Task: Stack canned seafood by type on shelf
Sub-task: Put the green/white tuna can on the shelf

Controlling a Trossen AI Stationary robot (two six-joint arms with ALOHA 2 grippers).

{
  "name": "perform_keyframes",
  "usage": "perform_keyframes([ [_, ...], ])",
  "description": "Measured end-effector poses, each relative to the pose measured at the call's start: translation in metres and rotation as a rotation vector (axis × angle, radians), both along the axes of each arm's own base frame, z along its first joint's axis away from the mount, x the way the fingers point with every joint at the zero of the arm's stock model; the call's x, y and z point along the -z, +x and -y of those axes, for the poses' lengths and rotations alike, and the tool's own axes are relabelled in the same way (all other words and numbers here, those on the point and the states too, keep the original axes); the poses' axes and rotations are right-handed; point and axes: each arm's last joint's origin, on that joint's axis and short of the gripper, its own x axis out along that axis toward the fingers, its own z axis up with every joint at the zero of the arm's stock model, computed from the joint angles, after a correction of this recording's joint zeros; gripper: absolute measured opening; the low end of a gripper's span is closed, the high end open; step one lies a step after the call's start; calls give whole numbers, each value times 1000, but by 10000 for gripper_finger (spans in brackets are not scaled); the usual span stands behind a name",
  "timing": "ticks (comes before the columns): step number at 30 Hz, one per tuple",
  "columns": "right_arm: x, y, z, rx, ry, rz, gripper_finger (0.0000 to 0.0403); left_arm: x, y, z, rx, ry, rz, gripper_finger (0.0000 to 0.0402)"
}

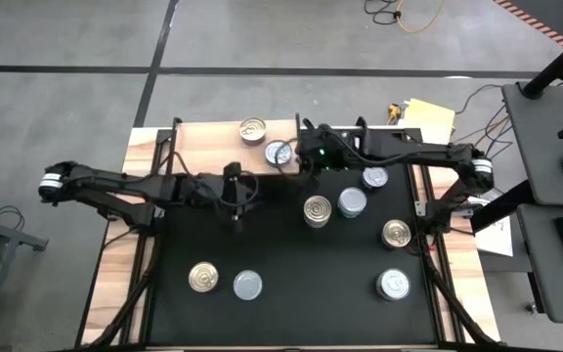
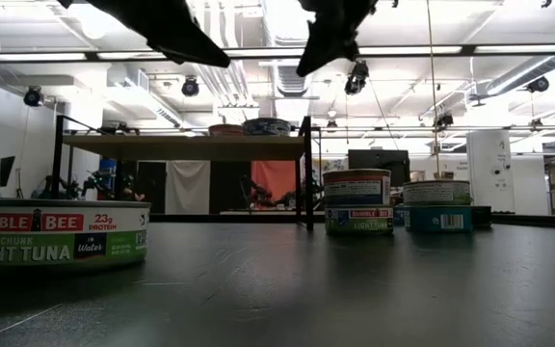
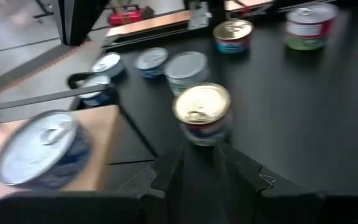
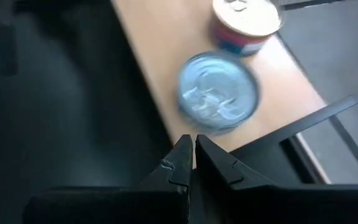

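The shelf (image 1: 203, 147) is a light-brown wooden stand at the table's far edge. On its top stand a gold-topped can (image 1: 252, 130) and a silver-topped can (image 1: 279, 152). Several more cans stand on the black table, among them a gold-topped one (image 1: 317, 208) near the middle. My left gripper (image 1: 235, 213) hovers left of that can (image 3: 202, 112), pointing toward it, its fingers a little apart with nothing between them. My right gripper (image 1: 304, 164) hangs shut (image 4: 193, 144) over the shelf's near edge, just short of the silver-topped can (image 4: 219, 93).
Cans stand on the table's right half (image 1: 374, 177) (image 1: 396, 233) (image 1: 393, 285), with a taller one (image 1: 352, 202) beside the middle gold can. Two more are near the front left (image 1: 203, 277) (image 1: 247, 285). Bare black table lies between the groups.
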Motion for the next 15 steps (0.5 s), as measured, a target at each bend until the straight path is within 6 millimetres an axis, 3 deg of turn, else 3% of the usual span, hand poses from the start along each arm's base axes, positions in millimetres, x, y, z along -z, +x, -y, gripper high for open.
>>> perform_keyframes([
  [8, 13, -21, -56, 35, -28, -7, 13, 8, 3, 27, 63, -70, -22, 75],
  [15, 40, -45, -98, 66, -3, -22, 13, 10, 2, 48, 80, -176, -17, 75],
])
